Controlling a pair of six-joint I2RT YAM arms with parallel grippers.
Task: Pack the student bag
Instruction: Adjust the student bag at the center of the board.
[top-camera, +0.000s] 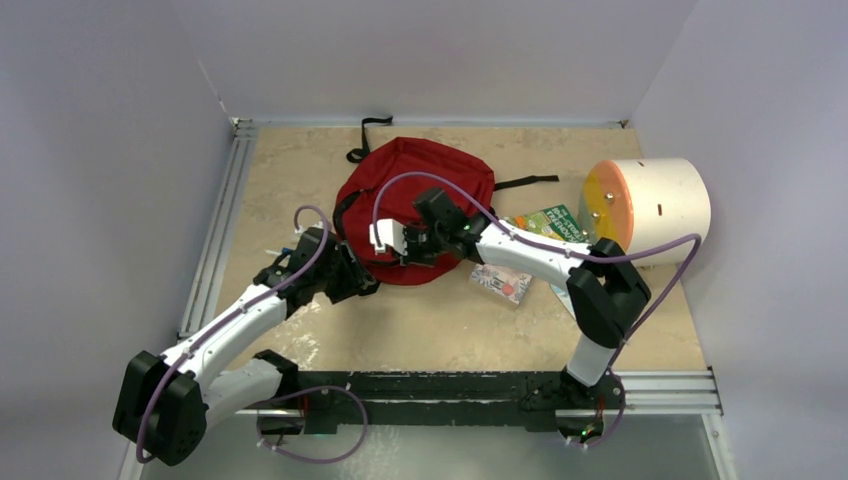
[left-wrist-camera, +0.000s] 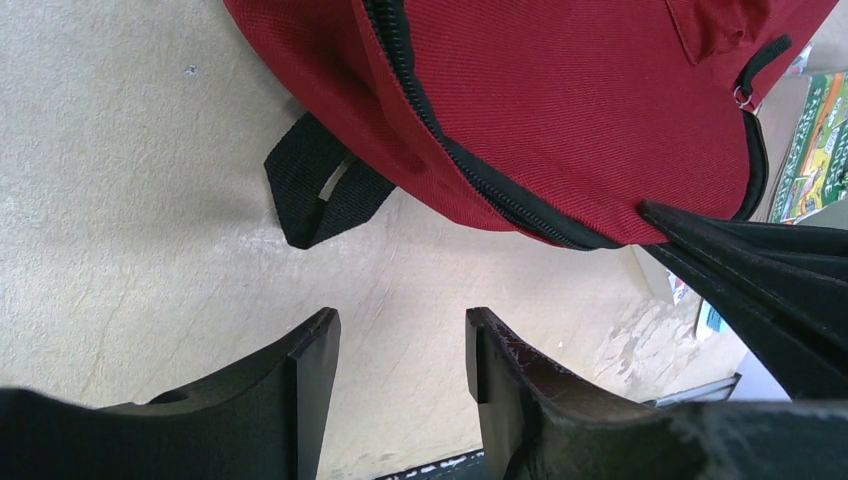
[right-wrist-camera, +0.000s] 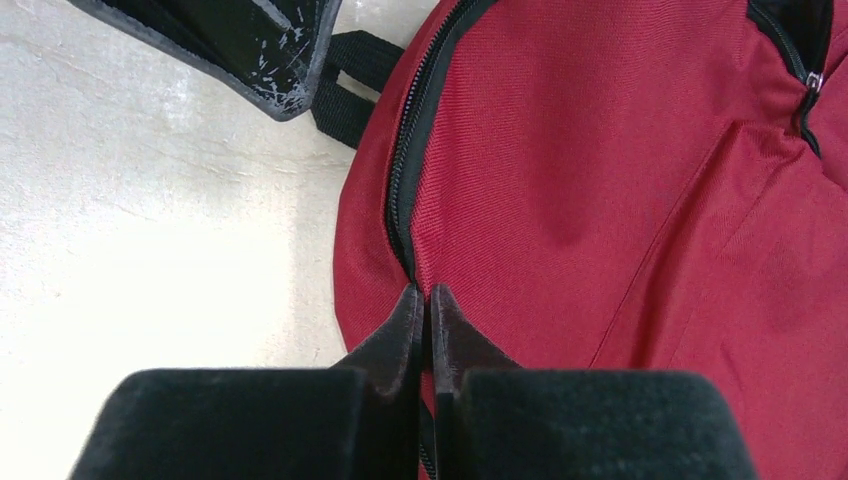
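Observation:
The dark-red student bag lies flat on the beige table, its black straps trailing at the back. My right gripper is over the bag's near left edge. In the right wrist view its jaws are shut on the bag's black zipper line, with a thin black strand between them. My left gripper is open and empty just off the bag's near left rim. In the left wrist view its fingers hover over bare table, short of the bag and a black strap loop.
A cream cylinder with an orange face stands at the right. A green book and a small printed pack lie right of the bag. Aluminium rails run along the left side and the front.

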